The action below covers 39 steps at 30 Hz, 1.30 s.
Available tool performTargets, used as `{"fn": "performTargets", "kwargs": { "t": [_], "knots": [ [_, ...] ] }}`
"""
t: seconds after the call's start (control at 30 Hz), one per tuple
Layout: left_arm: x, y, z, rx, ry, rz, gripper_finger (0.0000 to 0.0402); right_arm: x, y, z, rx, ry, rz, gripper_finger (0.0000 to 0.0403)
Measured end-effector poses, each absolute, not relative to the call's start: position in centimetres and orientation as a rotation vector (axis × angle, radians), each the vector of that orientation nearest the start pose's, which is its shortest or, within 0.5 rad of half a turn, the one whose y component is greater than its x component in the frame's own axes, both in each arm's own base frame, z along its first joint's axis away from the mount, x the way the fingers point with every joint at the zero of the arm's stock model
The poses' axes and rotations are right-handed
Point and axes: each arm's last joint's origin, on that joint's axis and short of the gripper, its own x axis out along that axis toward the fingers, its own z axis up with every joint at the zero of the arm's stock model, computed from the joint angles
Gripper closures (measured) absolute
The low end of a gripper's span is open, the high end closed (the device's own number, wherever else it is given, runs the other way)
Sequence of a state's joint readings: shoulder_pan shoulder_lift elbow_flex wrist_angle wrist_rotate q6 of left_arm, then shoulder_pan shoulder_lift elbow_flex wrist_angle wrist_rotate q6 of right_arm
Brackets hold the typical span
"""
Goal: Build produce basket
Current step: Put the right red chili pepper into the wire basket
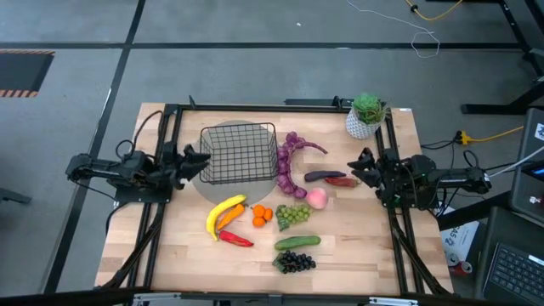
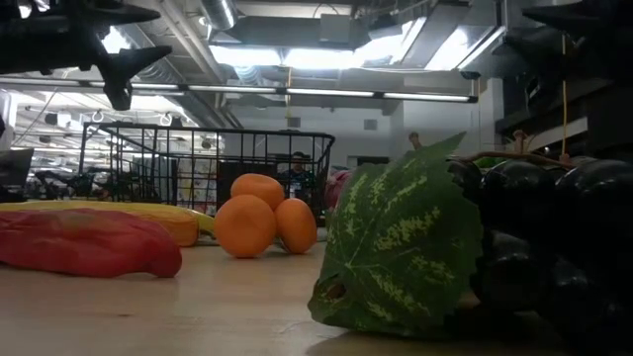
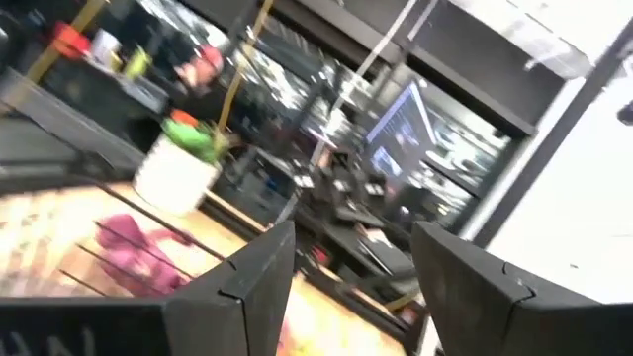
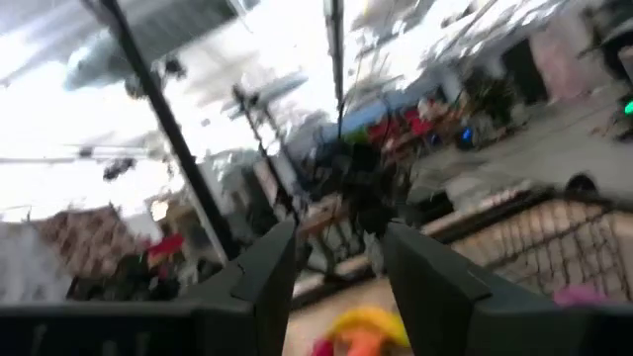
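The black wire-mesh basket [image 1: 239, 153] stands on a grey round mat at the table's far middle; it also shows in the low view [image 2: 208, 168]. The produce lies on the wood near it: purple bulb string [image 1: 287, 161], pink peach [image 1: 316, 198], yellow banana [image 1: 223, 212], red chilli [image 1: 236, 240], orange pieces [image 1: 261, 214], green grapes [image 1: 293, 214], cucumber [image 1: 297, 243], dark grapes [image 1: 294, 263]. My left gripper [image 1: 197, 161] is open and empty at the basket's left side. My right gripper [image 1: 360, 166] is open and empty, right of a dark aubergine [image 1: 325, 176].
A white pot with a green plant [image 1: 365, 116] stands at the far right corner. A red pepper piece [image 1: 342, 181] lies beside the aubergine. Black frame rails [image 1: 161, 212] run along the table's left and right sides. Bare wood lies along the near edge.
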<state>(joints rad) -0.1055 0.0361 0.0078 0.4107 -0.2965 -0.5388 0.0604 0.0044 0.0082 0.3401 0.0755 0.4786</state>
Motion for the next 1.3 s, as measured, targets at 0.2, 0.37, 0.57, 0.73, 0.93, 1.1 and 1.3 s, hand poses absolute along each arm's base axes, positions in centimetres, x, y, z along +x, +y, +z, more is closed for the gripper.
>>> {"fn": "performTargets", "kwargs": {
  "t": [0.2,0.37,0.57,0.73,0.93,1.1,1.3],
  "knots": [
    [9.4,-0.3,20.1,-0.587,-0.386,0.038,0.0202,9.1,0.3,20.0,0.516,-0.380,-0.026,0.0244],
    [9.5,-0.5,20.0,-0.483,-0.360,0.006,0.0202,9.4,0.5,19.7,0.500,-0.343,-0.054,0.0244],
    [9.5,-0.5,20.0,-0.453,-0.362,0.016,0.0202,10.0,0.9,19.2,0.487,-0.270,-0.044,0.0244],
    [9.5,-0.5,20.0,-0.449,-0.355,-0.012,0.0202,10.4,1.2,18.9,0.544,-0.237,-0.026,0.0244],
    [9.5,-0.5,20.0,-0.451,-0.353,-0.015,0.0202,10.4,1.7,18.9,0.542,-0.215,0.025,0.0244],
    [9.6,-0.7,19.8,-0.449,-0.318,-0.079,0.0202,10.3,1.9,18.9,0.503,-0.221,0.012,0.0244],
    [9.7,-1.1,19.6,-0.452,-0.272,-0.191,0.0202,10.2,1.9,19.2,0.522,-0.255,-0.025,0.0244]
  ]
}}
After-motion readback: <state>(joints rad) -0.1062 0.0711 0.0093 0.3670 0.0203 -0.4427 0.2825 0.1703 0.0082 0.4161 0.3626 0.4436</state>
